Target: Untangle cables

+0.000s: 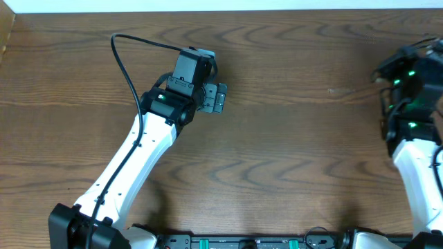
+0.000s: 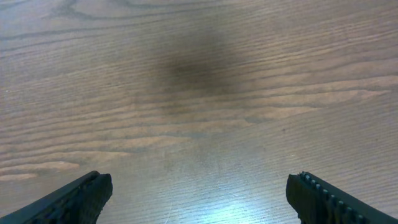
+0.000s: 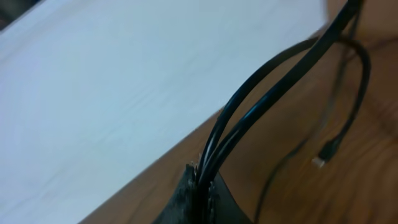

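Observation:
Two thin black cables [image 3: 267, 93] rise out of my right gripper [image 3: 204, 177], which is shut on them high above the table. One more black strand loops down beyond them and ends in a small plug [image 3: 319, 161] hanging over the wood. In the overhead view the right arm [image 1: 412, 90] stands at the table's right edge, and the cables are hard to make out there. My left gripper [image 1: 220, 98] hovers over bare wood left of centre. Its jaws [image 2: 199, 186] stand wide open with nothing between them.
The wooden table [image 1: 291, 152] ends at its far edge [image 3: 155, 165] against a white surface [image 3: 112, 93]. The left arm's own thick black wire [image 1: 121, 59] arcs up behind its wrist.

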Controlling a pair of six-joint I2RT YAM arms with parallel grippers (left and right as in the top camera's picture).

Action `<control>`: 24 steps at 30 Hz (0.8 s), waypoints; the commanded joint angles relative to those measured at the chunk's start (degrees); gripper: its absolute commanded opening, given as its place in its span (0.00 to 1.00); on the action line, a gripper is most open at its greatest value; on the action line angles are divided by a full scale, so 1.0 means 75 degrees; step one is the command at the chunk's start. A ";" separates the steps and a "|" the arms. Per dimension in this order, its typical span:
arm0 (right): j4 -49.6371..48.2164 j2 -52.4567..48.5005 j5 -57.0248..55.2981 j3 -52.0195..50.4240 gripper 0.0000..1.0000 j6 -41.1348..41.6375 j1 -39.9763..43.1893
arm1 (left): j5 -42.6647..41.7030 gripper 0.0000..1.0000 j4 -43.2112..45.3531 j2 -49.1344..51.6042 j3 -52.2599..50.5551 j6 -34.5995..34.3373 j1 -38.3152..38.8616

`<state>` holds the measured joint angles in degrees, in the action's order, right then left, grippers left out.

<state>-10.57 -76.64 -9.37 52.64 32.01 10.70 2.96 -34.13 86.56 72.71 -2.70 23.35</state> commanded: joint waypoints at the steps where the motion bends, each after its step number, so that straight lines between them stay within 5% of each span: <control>1: 0.0029 0.0073 -0.0431 0.0603 0.01 -0.1154 0.0705 | 0.0070 0.95 -0.0017 -0.0061 0.0085 0.0102 -0.0020; 16: 0.0160 -0.0653 -0.1128 0.0731 0.01 -0.1731 0.2900 | 0.0070 0.95 -0.0020 -0.0061 0.0085 0.0102 -0.0020; 24: -0.0472 -0.1818 0.0326 0.0729 0.01 -0.0769 0.3448 | 0.0073 0.95 -0.0020 -0.0061 0.0085 0.0102 -0.0020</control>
<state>-12.16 -87.55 -12.95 57.08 22.20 36.27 2.96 -34.15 86.56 72.71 -2.70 23.35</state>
